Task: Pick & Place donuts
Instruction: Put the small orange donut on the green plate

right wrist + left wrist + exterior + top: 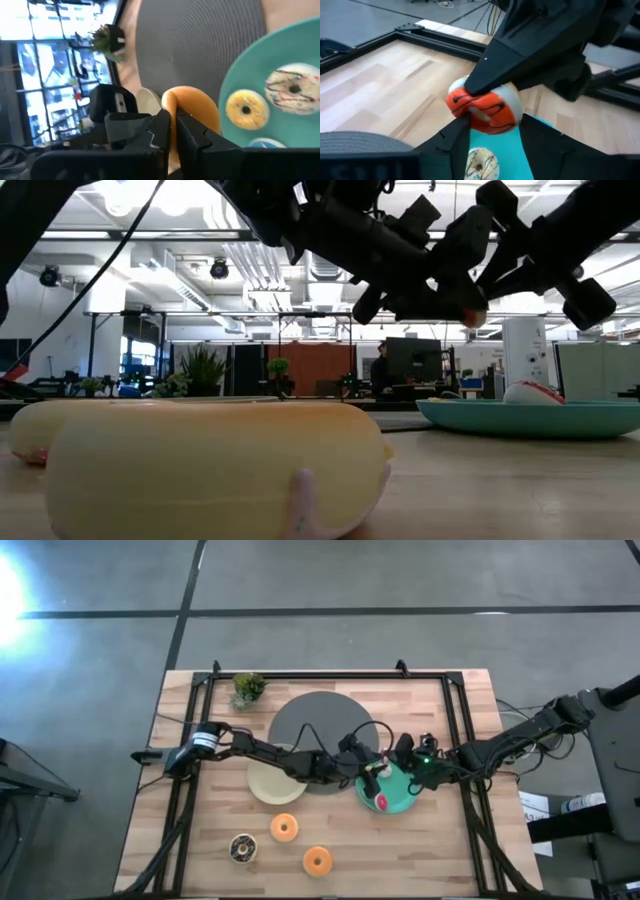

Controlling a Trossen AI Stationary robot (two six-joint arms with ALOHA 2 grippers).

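Donuts: 3 on the teal plate point(400, 802), 3 loose on table beside it; right gripper point(377, 768) clamps 1 orange-frosted donut point(485, 106) above plate, left gripper point(362, 778) part-open around it.

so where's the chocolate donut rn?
High view: the chocolate donut lies on the table's near-left part, beside two orange donuts, below the cream plate and apart from both arms.
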